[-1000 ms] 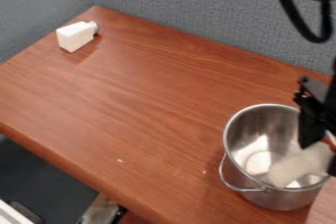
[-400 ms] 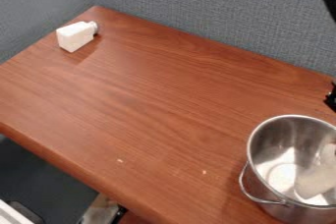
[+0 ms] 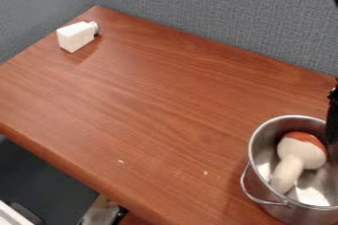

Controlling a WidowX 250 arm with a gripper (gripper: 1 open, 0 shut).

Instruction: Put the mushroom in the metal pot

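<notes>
Orange-capped mushroom (image 3: 295,159) just beside hand (image 3: 331,120)

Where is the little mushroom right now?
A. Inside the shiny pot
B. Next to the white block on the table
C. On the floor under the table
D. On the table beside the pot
A: the mushroom lies inside the metal pot, orange-brown cap up and pale stem pointing down, far from the white block at the table's far corner.

Shiny, mirror-bright stainless-steel cylindrical pot (image 3: 294,175) at the right edge, holding a matt cream-stemmed, orange-brown-capped toy mushroom (image 3: 295,158). Smooth reddish wood-grain tabletop (image 3: 145,91) with a soft sheen. Matt white rectangular block (image 3: 77,36) near the far left corner.
</notes>
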